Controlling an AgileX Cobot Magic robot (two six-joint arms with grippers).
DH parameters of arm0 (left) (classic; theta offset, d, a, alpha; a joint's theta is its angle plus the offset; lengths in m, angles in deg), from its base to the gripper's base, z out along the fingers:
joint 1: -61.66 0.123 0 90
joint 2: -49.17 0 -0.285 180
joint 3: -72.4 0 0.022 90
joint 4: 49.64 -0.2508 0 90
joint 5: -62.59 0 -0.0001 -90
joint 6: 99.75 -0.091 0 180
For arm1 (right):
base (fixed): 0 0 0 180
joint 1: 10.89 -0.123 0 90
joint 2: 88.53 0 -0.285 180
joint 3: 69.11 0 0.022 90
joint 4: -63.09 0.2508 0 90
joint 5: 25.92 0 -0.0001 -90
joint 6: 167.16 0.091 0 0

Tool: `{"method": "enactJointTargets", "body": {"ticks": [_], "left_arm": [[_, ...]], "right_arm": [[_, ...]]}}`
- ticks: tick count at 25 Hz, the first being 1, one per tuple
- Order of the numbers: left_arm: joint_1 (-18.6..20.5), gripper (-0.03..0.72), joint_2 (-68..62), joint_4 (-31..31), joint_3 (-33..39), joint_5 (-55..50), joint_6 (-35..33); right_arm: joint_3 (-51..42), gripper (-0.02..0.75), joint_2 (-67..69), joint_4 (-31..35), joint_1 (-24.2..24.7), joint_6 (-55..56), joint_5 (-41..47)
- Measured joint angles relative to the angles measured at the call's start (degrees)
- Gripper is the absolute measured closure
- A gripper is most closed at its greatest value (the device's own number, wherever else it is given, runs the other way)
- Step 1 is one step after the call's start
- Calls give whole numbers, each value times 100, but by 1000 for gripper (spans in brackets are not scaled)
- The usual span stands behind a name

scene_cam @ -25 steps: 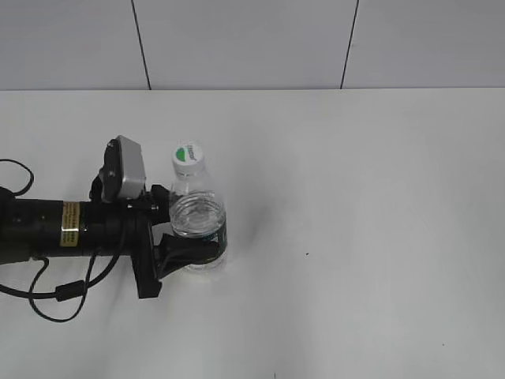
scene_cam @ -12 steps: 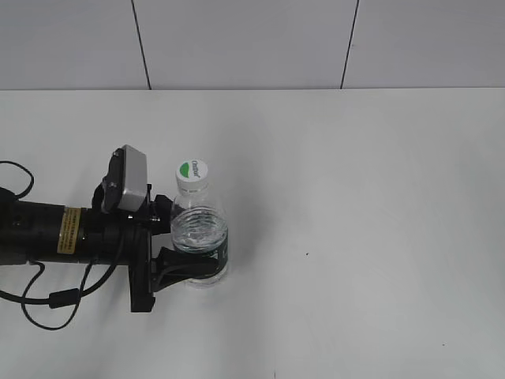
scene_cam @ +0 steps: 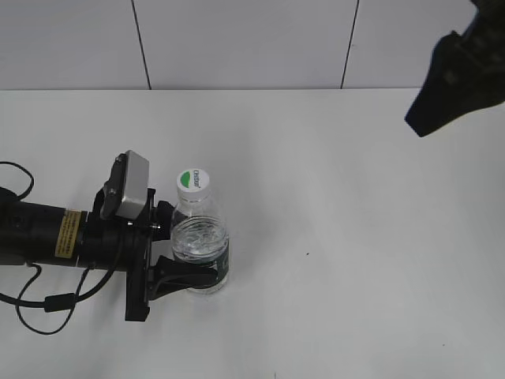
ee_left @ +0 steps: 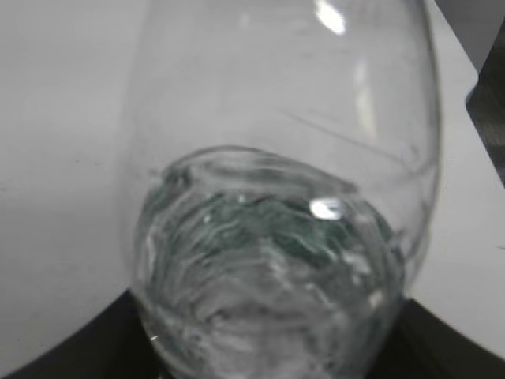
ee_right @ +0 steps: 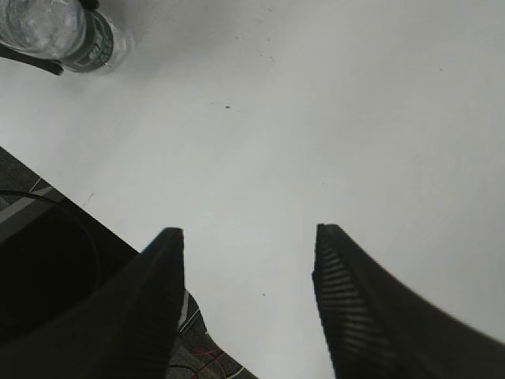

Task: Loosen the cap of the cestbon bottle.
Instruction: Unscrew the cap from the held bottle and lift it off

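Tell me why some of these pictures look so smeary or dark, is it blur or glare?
Left wrist view: the cestbon bottle fills the frame so near the lens that it is soft, with bright glare spots on the plastic. Right wrist view: the right gripper fingers are dark and out of focus, the table evenly lit. Exterior view: sharp, though the right gripper is a blurred dark shape.

The cap [scene_cam: 193, 181] is white with a green half-disc. The bottle [scene_cam: 200, 245] is clear with a dark green label. Black fingers [scene_cam: 183, 271]; white surface [scene_cam: 339, 237].
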Motion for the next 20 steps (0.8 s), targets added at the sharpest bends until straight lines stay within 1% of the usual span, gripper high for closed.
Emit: {"method": "enactJointTargets", "body": {"ticks": [5,17,20], "left_arm": [[0,276,0,-38,0,7,147],[0,276,0,-47,0,1,172],[0,276,0,-47,0,-13,178]], "right_arm": [[494,337,561,-44,-592,114,0],[1749,338,1773,-120,-1959,131,11],[1904,338,2058,-120,-2207,274,11]]}}
